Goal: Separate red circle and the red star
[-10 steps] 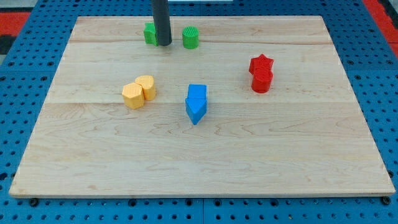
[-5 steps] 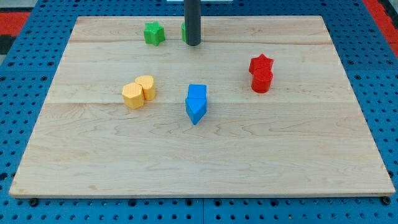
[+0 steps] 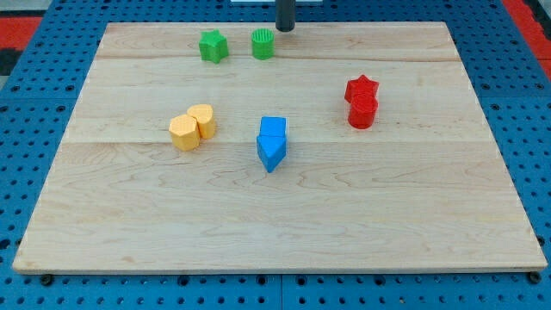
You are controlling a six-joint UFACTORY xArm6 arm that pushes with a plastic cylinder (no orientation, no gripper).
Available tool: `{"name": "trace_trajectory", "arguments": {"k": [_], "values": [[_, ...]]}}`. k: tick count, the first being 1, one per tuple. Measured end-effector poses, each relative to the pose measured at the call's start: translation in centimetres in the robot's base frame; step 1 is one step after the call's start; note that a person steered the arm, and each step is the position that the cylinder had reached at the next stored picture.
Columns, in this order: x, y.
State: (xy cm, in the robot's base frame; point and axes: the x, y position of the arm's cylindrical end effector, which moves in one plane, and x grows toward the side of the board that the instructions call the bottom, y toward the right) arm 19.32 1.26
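Near to far on the bench (image 3: 430,224): blue blocks (image 3: 271,142), yellow pair (image 3: 192,127), red circle (image 3: 362,111) touching red star (image 3: 362,89) at view's right, green star (image 3: 213,46), green circle (image 3: 263,43). My tip (image 3: 284,29) just right of green circle, at view's top; no fingers on this rod.

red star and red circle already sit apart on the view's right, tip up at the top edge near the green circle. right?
Not quite. The camera view shows the red star and red circle touching, not apart. The rest holds: both on the view's right, my tip at the top edge beside the green circle.
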Motion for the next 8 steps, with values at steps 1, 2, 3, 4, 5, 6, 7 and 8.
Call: {"name": "trace_trajectory", "arguments": {"k": [1, 2, 3, 4, 5, 6, 7, 8], "values": [[0.1, -2.4], [0.9, -5.5], [2.4, -3.7], [2.3, -2.8], [2.2, 0.7], [5.3, 3.0], [7.1, 3.7], [7.7, 3.8]]}}
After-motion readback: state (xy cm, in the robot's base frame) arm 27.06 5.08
